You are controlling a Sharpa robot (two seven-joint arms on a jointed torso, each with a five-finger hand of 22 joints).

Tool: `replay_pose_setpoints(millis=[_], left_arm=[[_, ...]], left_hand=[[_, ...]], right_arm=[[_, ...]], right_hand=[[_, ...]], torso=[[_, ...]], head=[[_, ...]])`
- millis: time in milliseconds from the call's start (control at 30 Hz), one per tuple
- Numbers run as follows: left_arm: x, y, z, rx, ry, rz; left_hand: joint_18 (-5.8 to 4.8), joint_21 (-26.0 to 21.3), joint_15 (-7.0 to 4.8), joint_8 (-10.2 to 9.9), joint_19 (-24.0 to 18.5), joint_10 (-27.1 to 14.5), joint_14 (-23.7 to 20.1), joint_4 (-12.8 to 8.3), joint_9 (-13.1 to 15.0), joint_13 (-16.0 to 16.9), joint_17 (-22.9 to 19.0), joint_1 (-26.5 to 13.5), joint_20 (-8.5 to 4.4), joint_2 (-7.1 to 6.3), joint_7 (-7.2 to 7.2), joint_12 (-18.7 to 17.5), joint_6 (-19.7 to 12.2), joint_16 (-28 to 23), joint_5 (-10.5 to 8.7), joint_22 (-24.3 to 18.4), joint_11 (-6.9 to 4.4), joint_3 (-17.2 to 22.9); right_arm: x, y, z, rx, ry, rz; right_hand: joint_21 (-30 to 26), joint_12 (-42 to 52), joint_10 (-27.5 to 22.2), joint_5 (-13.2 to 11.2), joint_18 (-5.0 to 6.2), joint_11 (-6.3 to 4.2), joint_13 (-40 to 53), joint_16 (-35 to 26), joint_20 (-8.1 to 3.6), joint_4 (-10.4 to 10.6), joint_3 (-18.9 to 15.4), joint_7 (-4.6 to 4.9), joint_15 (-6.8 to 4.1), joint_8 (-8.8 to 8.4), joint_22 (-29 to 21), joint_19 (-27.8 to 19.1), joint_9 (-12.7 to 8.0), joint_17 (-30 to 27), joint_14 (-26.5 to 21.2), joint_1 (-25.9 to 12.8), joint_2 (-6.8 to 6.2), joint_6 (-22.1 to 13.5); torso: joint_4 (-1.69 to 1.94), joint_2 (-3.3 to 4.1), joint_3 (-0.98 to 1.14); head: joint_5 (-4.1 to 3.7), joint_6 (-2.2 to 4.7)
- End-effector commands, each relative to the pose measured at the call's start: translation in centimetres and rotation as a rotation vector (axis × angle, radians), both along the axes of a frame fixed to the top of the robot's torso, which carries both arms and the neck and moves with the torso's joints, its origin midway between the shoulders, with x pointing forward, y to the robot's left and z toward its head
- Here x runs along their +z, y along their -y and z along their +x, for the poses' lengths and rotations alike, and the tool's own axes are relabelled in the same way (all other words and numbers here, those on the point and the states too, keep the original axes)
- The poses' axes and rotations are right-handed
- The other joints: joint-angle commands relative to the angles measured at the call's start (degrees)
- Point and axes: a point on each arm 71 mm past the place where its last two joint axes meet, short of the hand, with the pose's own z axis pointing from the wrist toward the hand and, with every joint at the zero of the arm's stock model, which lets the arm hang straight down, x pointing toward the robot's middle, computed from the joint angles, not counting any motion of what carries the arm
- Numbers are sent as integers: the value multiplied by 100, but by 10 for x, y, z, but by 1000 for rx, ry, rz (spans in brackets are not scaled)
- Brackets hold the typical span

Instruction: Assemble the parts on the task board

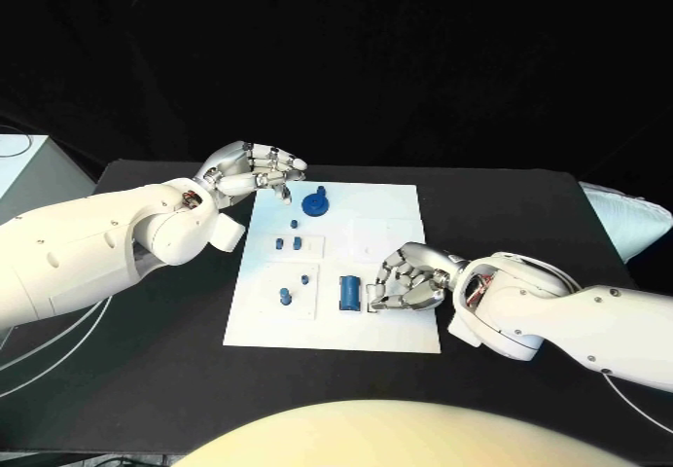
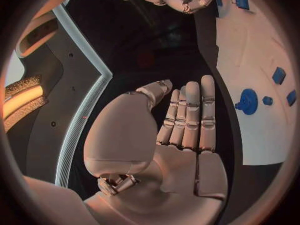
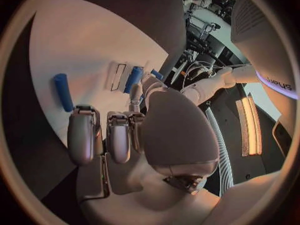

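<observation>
Board (image 1: 368, 268) flat mid-table (image 1: 533, 204), white, carrying blue parts: round knobbed piece (image 1: 317, 203) near far edge, small pegs (image 1: 289, 240) around the middle, cylinder (image 1: 349, 293) lying near the near-right area, two more small bits (image 1: 292, 290) left of it. Left hand (image 1: 254, 170) parked at board's far-left corner, fingers straight and side by side in the wrist view, holding nothing. Right hand (image 1: 408, 280) on board's right side just beside the cylinder, fingers curled down over the plate; can't tell whether anything is pinched.
</observation>
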Motion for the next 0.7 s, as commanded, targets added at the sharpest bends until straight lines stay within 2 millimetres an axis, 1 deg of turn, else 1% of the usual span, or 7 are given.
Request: replay_pose_setpoints(millis=[33, 133, 267, 400, 500, 667, 700], left_arm=[[1, 2, -1, -16, 2, -8], [1, 2, -1, -17, 1, -10], [1, 2, -1, -17, 1, -12], [1, 1, -1, -15, 0, -12], [1, 2, -1, -15, 0, -12], [0, 2, -1, -19, -1, -13], [0, 3, -2, -20, -2, -14]], left_hand=[[84, -21, 1, 30, -7, -23, -44, 44, -6, -7, -2, -34, 17, 38, 0, -12, -40, -38, 16, -5, 2, 0], [85, -27, 0, 35, -5, -26, -47, 45, -7, -8, -1, -31, 17, 34, 0, -9, -43, -38, 15, -10, 2, -4], [85, -27, 0, 35, -5, -26, -47, 45, -7, -8, -1, -31, 17, 34, 0, -9, -43, -38, 15, -10, 2, -4], [85, -27, 0, 35, -5, -26, -47, 45, -7, -8, -1, -31, 17, 34, 0, -9, -43, -38, 15, -10, 2, -4], [85, -27, 0, 35, -5, -26, -47, 45, -7, -8, -1, -31, 17, 34, 0, -9, -43, -38, 15, -10, 2, -4], [84, -32, 2, 38, -4, -27, -48, 54, -8, -9, -1, -40, 19, 29, 2, -6, -46, -37, 13, -13, 4, -12], [84, -32, 2, 38, -4, -27, -48, 54, -8, -9, -1, -40, 19, 29, 2, -6, -46, -37, 13, -13, 4, -12]], right_arm=[[10, 14, 5, -48, 22, 107], [11, 35, 9, -89, 30, 82], [10, 62, 12, -133, 50, -13], [9, 82, 12, -162, 81, -122], [9, 89, 11, -172, 97, -185], [6, 91, 8, -172, 97, -252], [4, 88, 7, -168, 96, -265]], right_hand=[[-51, -51, 495, 114, -29, 117, 1384, -30, 103, 0, -17, 128, 116, -317, 1052, 304, -173, 1321, 565, -68, 23, -193], [-67, -65, 485, 188, -27, 208, 1373, -34, 176, -17, 10, 228, 196, -607, 1050, 304, -327, 1313, 563, -46, 14, -252], [-86, -115, 453, 176, -23, 263, 1337, -49, 228, 7, -13, 287, 245, -820, 1047, 302, -451, 1284, 555, -120, 7, -241], [-62, -132, 443, 163, -27, 273, 1323, -52, 250, 18, -65, 293, 259, -907, 1059, 309, -513, 1280, 554, -207, 2, -165], [-31, -128, 447, 146, -31, 265, 1326, -47, 257, 21, -136, 280, 255, -951, 1073, 319, -549, 1291, 557, -275, -14, -77], [-4, -125, 452, 121, -35, 223, 1328, -45, 242, 37, -372, 229, 223, -1000, 1088, 331, -599, 1297, 558, -440, 7, 131], [3, -120, 456, 146, -37, 206, 1332, -44, 231, 41, -586, 208, 209, -1027, 1094, 335, -618, 1300, 559, -663, 60, 196]], torso=[[-14, -7, -6], [-3, -7, -7], [-2, -2, -6], [-10, 6, 0], [-8, 4, 7], [0, 1, 10], [5, 3, 4]], head=[[-24, 1], [-69, 1], [-136, 1], [-178, 1], [-197, 1], [-212, 1], [-217, 1]])
